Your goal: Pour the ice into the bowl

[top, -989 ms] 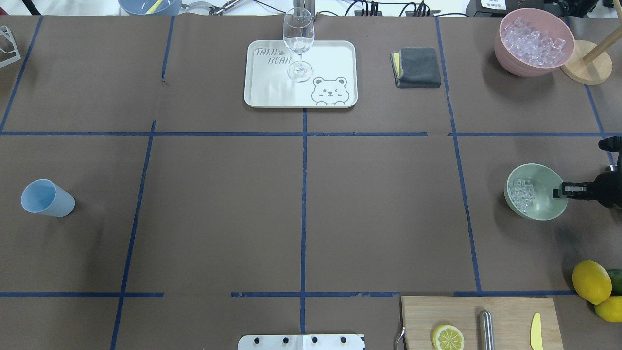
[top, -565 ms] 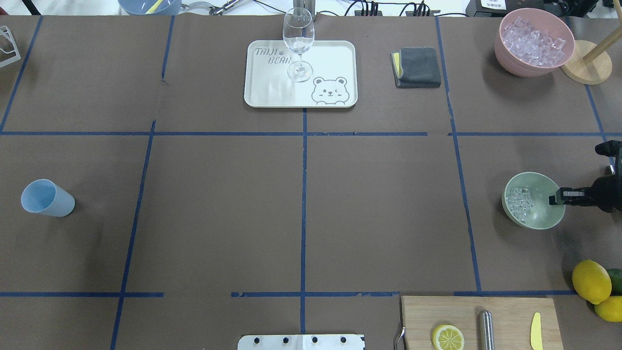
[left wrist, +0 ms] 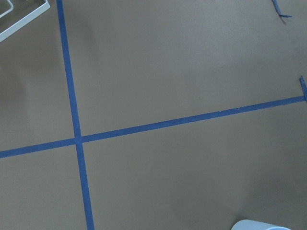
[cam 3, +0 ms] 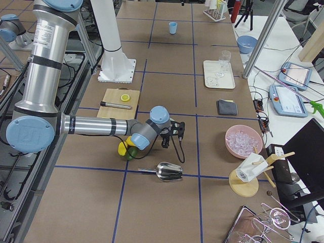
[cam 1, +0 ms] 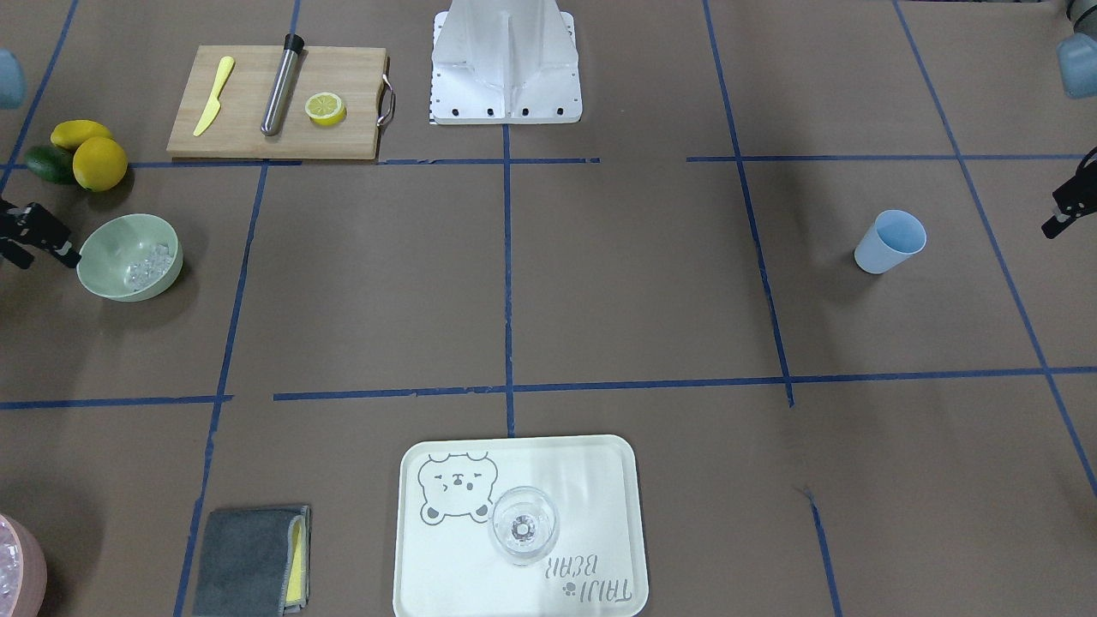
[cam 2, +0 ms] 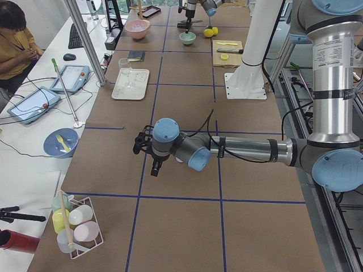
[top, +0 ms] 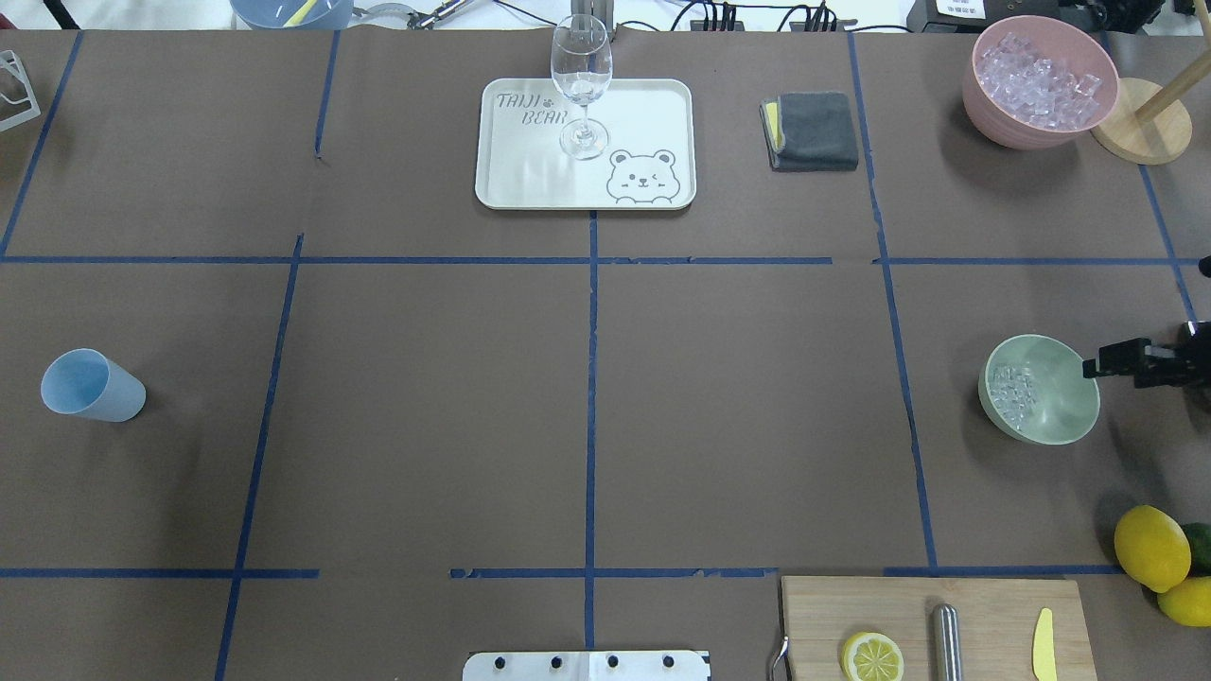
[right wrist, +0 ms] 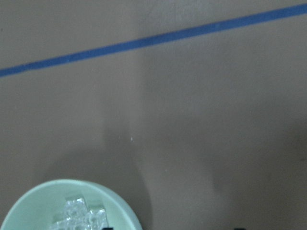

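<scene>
Right end effector (top: 1102,365) is hanging low at the robot's right edge of the counter (top: 587,397), with its fingertips pointing inward toward the counter's middle. The right wrist view is showing two dark fingertip stubs set well apart with bare counter between them, so I am reading it as spread open and carrying nothing. The bowl (top: 1061,402) is sitting directly ahead of those fingertips, its near rim just beside them and a little to one side (whether finger and rim are touching, I cannot tell from these angles). The ice (top: 1010,394) is lying inside the bowl, heaped against the wall farthest from the right end effector. The bowl being round, it is offering no long axis to line up with, so the relation that matters is simply that the rim is lying straight off the fingertips. The right arm is by far the nearer one. The left end effector (cam 1: 1061,212) is hanging well apart at the opposite end of the counter, near the light blue cup (top: 92,385), and its jaws stand wide open. Judging by the cubes resting in the bowl, the pour is looking done, and any coming move is turning on the right end effector backing straight away from the rim without nudging it.
</scene>
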### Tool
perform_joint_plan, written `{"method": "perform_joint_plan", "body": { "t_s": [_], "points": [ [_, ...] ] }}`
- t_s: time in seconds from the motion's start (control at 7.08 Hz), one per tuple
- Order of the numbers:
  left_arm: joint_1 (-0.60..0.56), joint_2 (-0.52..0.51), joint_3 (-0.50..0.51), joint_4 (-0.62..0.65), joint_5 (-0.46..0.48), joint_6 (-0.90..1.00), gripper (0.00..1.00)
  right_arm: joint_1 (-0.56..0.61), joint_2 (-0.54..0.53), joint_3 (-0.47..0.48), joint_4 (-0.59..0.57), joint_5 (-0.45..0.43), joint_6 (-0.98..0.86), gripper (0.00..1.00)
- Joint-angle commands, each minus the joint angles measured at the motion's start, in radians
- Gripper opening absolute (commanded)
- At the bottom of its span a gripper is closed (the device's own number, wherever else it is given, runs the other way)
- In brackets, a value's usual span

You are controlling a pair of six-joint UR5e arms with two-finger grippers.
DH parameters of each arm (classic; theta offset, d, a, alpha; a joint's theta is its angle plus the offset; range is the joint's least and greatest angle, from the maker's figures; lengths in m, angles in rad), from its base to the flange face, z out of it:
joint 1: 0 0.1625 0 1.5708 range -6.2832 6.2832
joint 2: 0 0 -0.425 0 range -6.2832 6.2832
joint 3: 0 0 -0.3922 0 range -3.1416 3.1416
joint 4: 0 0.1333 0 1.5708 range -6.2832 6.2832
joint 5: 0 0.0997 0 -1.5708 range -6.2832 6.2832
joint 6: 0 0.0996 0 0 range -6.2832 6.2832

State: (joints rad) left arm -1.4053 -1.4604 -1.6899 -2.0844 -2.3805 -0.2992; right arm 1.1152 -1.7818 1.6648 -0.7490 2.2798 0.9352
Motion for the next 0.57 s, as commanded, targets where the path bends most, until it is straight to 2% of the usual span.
{"method": "perform_joint_plan", "body": {
  "t_s": [0.0,0.14,0.28,0.42],
  "points": [
    [0.0,0.002,0.012,0.015,0.038,0.11,1.0,0.225,0.086,0.01,-0.348,0.108,-0.343,1.0],
    [-0.015,-0.004,0.022,0.089,0.037,0.221,1.0,0.321,0.14,0.016,-0.536,0.128,-0.521,1.0],
    [-0.087,-0.029,0.025,0.19,0.037,0.314,1.0,0.392,0.153,0.038,-0.707,0.13,-0.711,1.0],
    [-0.136,-0.055,0.03,0.298,0.037,0.369,1.0,0.45,0.213,0.049,-0.895,0.129,-0.863,1.0]
  ]
}}
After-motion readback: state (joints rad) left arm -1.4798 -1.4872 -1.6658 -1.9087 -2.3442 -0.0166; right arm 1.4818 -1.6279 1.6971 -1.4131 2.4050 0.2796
